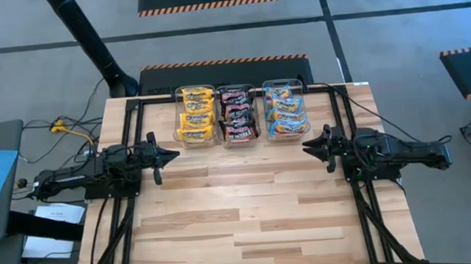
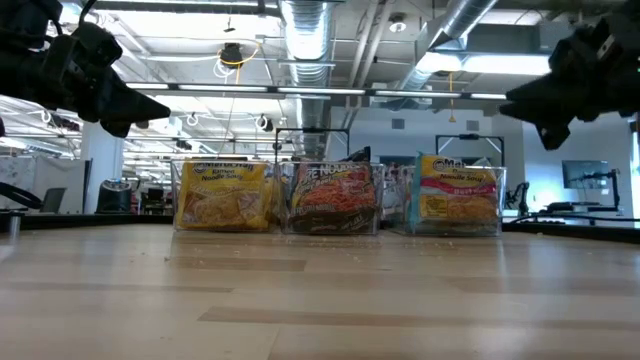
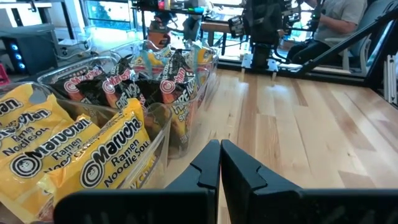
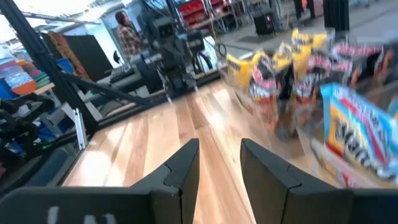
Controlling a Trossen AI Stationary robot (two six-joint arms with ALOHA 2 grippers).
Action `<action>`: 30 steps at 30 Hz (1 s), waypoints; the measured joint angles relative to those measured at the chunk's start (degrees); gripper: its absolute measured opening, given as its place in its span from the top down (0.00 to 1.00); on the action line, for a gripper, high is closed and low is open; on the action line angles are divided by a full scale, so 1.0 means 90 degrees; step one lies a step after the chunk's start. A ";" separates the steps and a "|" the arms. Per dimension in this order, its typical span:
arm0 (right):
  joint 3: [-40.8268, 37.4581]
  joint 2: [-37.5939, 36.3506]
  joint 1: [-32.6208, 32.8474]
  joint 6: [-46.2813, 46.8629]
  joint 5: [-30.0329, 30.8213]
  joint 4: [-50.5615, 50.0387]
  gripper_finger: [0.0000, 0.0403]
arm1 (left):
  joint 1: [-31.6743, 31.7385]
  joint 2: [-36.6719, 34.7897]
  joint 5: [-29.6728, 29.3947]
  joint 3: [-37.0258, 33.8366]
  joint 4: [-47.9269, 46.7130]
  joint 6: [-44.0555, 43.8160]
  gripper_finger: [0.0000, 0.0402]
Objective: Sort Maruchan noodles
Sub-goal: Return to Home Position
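The Maruchan noodle packets stand in three clear bins at the table's far side: yellow ones [image 1: 195,114] in the left bin, dark maroon ones [image 1: 238,114] in the middle, light blue and orange ones [image 1: 286,111] in the right. The low view shows the same order: yellow [image 2: 222,197], maroon [image 2: 333,197], blue [image 2: 457,196]. My left gripper [image 1: 174,154] hovers shut above the table's left side, near the yellow bin [image 3: 74,149]. My right gripper [image 1: 306,146] hovers at the right side with its fingers [image 4: 186,165] apart, holding nothing.
Bare wooden tabletop [image 1: 249,213] stretches from the bins to the near edge and between the two arms. Black frame rails [image 1: 128,122] run along both sides of the table. A person [image 4: 127,34] stands in the room beyond the table.
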 joint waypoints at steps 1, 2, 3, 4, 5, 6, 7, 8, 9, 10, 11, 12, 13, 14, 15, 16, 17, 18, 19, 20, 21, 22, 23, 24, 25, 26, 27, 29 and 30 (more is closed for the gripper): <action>-0.0056 -0.0001 -0.0001 0.0069 -0.0001 -0.0013 0.65 | 0.0000 0.0000 0.0000 0.0000 0.0000 0.0000 1.00; -0.0103 0.0008 -0.0001 0.0154 0.0001 0.0060 0.65 | 0.0000 0.0002 0.0000 0.0000 -0.0001 -0.0002 1.00; -0.0124 0.0014 -0.0001 0.0218 -0.0002 0.0126 0.65 | 0.0000 0.0002 0.0000 0.0000 -0.0001 -0.0004 1.00; -0.0128 0.0046 -0.0001 0.0235 -0.0002 0.0158 0.65 | 0.0000 0.0002 0.0000 0.0000 -0.0001 -0.0005 1.00; -0.0129 0.0092 -0.0001 0.0256 0.0000 0.0153 0.65 | 0.0000 0.0002 0.0000 0.0000 -0.0001 -0.0005 1.00; -0.0129 0.0121 -0.0001 0.0264 0.0000 0.0146 0.65 | 0.0000 0.0002 0.0000 0.0000 -0.0002 -0.0005 1.00; -0.0129 0.0129 -0.0001 0.0270 -0.0001 0.0128 0.65 | 0.0000 0.0002 0.0002 0.0000 0.0000 -0.0008 1.00; -0.0129 0.0151 -0.0001 0.0270 -0.0002 0.0125 0.65 | 0.0000 0.0002 0.0000 0.0000 -0.0002 -0.0010 1.00; -0.0129 0.0175 -0.0001 0.0266 -0.0004 0.0114 0.65 | 0.0000 0.0002 0.0001 0.0000 -0.0002 -0.0012 1.00; -0.0129 0.0202 -0.0001 0.0261 -0.0005 0.0111 0.65 | 0.0000 0.0002 0.0002 0.0000 0.0000 -0.0016 1.00; -0.0129 0.0237 -0.0001 0.0262 -0.0005 0.0107 0.65 | 0.0000 0.0002 0.0002 0.0000 -0.0001 -0.0017 1.00; -0.0129 0.0256 -0.0001 0.0262 -0.0006 0.0100 0.65 | 0.0000 0.0002 0.0002 0.0000 -0.0002 -0.0017 1.00; -0.0129 0.0253 -0.0001 0.0261 -0.0007 0.0096 0.65 | -0.0001 0.0002 0.0002 0.0000 -0.0002 -0.0017 1.00; -0.0131 0.0244 -0.0001 0.0261 -0.0007 0.0098 0.65 | 0.0000 0.0002 0.0000 0.0000 0.0000 -0.0017 1.00; -0.0131 0.0244 -0.0001 0.0260 -0.0007 0.0093 0.65 | 0.0000 0.0002 0.0002 0.0000 -0.0002 -0.0017 1.00; -0.0131 0.0249 -0.0001 0.0260 -0.0007 0.0086 0.65 | 0.0000 0.0002 0.0002 0.0000 -0.0002 -0.0017 1.00; -0.0131 0.0246 -0.0001 0.0261 -0.0007 0.0085 0.65 | 0.0000 0.0002 0.0002 0.0000 -0.0002 -0.0017 1.00; -0.0131 0.0246 -0.0001 0.0258 -0.0007 0.0082 0.65 | 0.0000 0.0002 0.0002 0.0000 -0.0001 -0.0017 1.00; -0.0131 0.0247 -0.0001 0.0258 -0.0009 0.0077 0.65 | 0.0000 0.0002 0.0002 0.0000 -0.0002 -0.0017 1.00; -0.0133 0.0247 -0.0001 0.0256 -0.0010 0.0077 0.65 | 0.0000 0.0002 0.0002 0.0000 -0.0001 -0.0017 1.00; -0.0134 0.0247 -0.0001 0.0256 -0.0010 0.0075 0.65 | 0.0000 0.0002 0.0002 0.0000 -0.0002 -0.0018 1.00; -0.0134 0.0247 -0.0001 0.0256 -0.0010 0.0074 0.65 | 0.0000 0.0002 0.0002 0.0000 -0.0002 -0.0017 1.00; -0.0134 0.0247 -0.0001 0.0256 -0.0010 0.0073 0.65 | 0.0000 0.0002 0.0002 0.0000 -0.0002 -0.0017 1.00; -0.0134 0.0247 -0.0001 0.0256 -0.0010 0.0071 0.65 | 0.0000 0.0002 0.0000 0.0000 -0.0002 -0.0017 1.00; -0.0136 0.0247 -0.0001 0.0254 -0.0010 0.0069 0.65 | 0.0000 0.0002 0.0002 0.0000 -0.0002 -0.0019 1.00; -0.0136 0.0247 -0.0001 0.0255 -0.0010 0.0067 0.65 | 0.0000 0.0002 0.0002 0.0000 -0.0001 -0.0017 1.00; -0.0136 0.0247 -0.0001 0.0255 -0.0010 0.0064 0.65 | 0.0000 0.0002 0.0002 0.0000 -0.0001 -0.0017 1.00; -0.0136 0.0247 -0.0001 0.0253 -0.0010 0.0062 0.65 | 0.0000 0.0002 0.0002 0.0000 -0.0001 -0.0017 1.00; -0.0136 0.0247 -0.0001 0.0254 -0.0012 0.0060 0.65 | 0.0000 0.0002 0.0002 0.0000 -0.0002 -0.0017 1.00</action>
